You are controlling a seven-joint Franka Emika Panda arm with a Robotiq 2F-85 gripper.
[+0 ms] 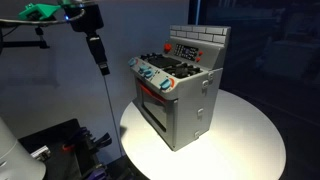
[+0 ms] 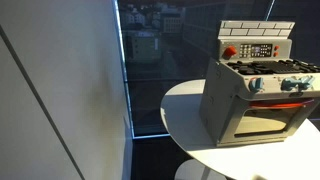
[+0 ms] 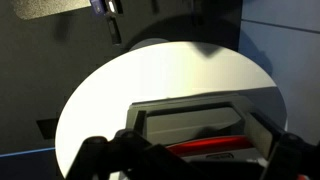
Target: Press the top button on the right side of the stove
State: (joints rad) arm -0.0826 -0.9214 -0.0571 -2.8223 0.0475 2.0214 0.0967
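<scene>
The grey toy stove [image 1: 180,95] stands on a round white table [image 1: 250,140] and shows in both exterior views [image 2: 255,95]. Its brick-pattern back panel carries a dark control display [image 1: 186,50] with a red button [image 1: 166,48] beside it. Blue-teal knobs [image 1: 150,75] line the front above the oven door. My gripper [image 1: 98,45] hangs high at the upper left, well clear of the stove's front. In the wrist view the open fingers [image 3: 190,165] frame the oven door [image 3: 190,125] and a red strip below it. The gripper is out of the exterior view that faces the oven door.
A dark window wall [image 2: 150,60] stands behind the table. A wall seam runs down below the gripper. Dark equipment [image 1: 60,145] sits on the floor at lower left. A white panel [image 2: 50,100] fills the near side of an exterior view.
</scene>
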